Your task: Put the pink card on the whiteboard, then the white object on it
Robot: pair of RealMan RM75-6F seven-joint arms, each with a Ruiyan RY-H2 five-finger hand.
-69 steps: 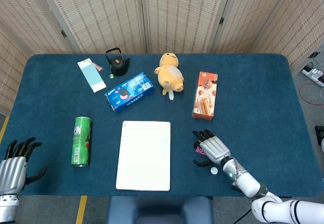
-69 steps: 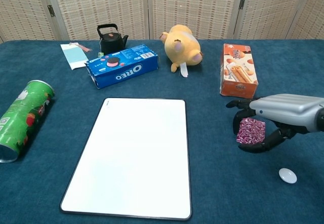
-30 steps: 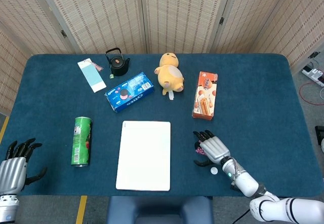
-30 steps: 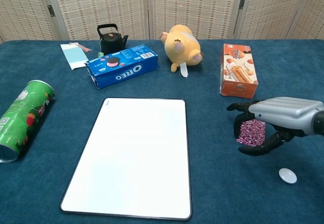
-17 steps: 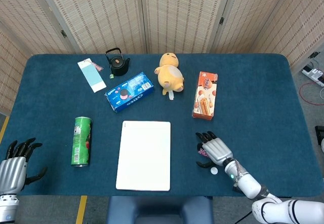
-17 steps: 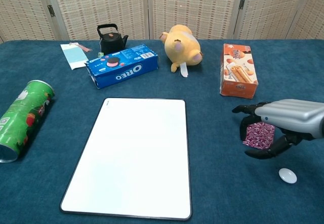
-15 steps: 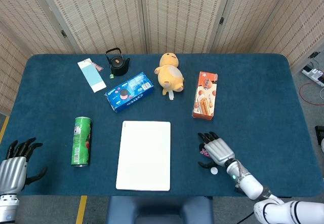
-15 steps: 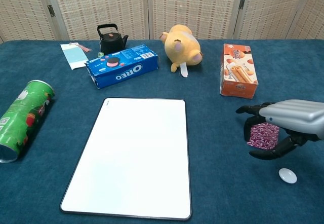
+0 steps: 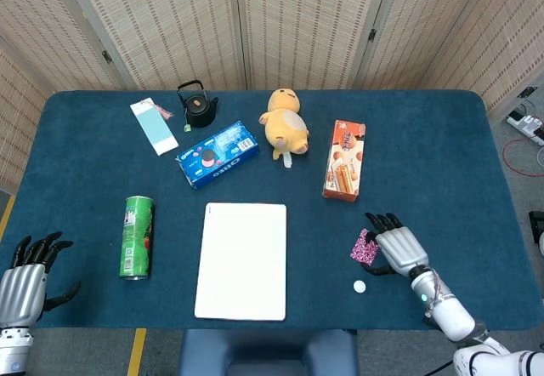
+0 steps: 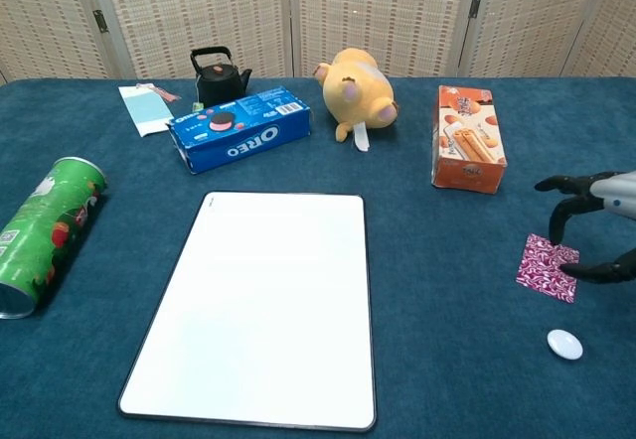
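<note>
The pink patterned card [image 9: 364, 247] [image 10: 547, 267] lies flat on the blue cloth, right of the whiteboard [image 9: 242, 259] [image 10: 263, 305]. My right hand [image 9: 399, 248] [image 10: 596, 228] arches just to the card's right, fingers apart, with its fingertips [image 10: 568, 222] at the card's right edge; it grips nothing that I can see. The chest view cuts this hand off at the frame's edge. The small white object [image 9: 359, 287] [image 10: 564, 344] sits on the cloth just in front of the card. My left hand [image 9: 21, 287] rests open at the near left corner, far from everything.
A green chip can [image 9: 136, 236] lies left of the whiteboard. Behind it are an Oreo box [image 9: 218, 154], a black teapot [image 9: 196, 105], a teal card [image 9: 154, 126], a yellow plush toy [image 9: 285, 121] and an orange snack box [image 9: 343, 171].
My right hand has slid right and dragged the pink card with it, away from the whiteboard. The card now shows beside the hand instead of under it. The left hand stayed put.
</note>
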